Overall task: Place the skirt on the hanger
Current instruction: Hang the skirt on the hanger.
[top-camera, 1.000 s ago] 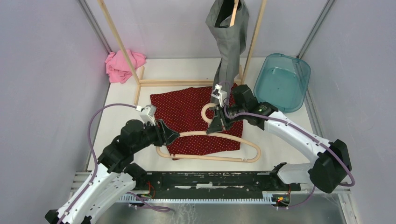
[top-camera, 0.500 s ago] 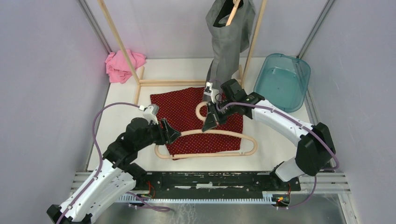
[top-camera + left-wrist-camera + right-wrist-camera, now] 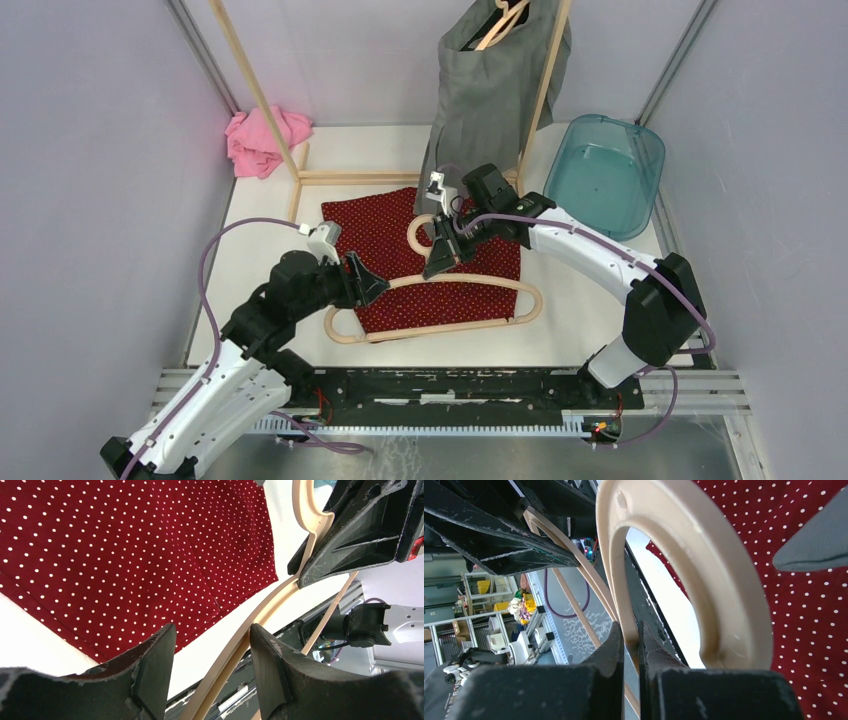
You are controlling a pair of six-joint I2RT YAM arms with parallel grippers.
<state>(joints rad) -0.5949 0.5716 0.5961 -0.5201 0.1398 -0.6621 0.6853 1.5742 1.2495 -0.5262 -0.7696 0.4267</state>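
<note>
The left claw (image 3: 212, 630) is nearest to the arm bases. It is open. Its two fingers stand apart and hold nothing. It hovers by the near left corner of the skirt (image 3: 390, 235), close to the left end of the hanger (image 3: 729, 595).

The skirt is red with small white dots. It lies flat in the middle of the white counter (image 3: 265, 210). The tan hanger sits over the near part of the skirt. The skirt is not on the hanger yet.

A little farther back, the right claw (image 3: 630, 632) is closed tight on the hanger. It pinches the thin neck just under the round hook. The hook sits above the dotted cloth.

Behind the skirt stands a wooden rack (image 3: 262, 95). A gray cloth (image 3: 485, 100) hangs from it, and its bottom edge comes down near the far edge of the skirt. A pink cloth (image 3: 262, 140) lies in a bunch in the far left corner, right beside the rack. A blue-green tub (image 3: 605, 175) sits at the far right of the counter.
</note>
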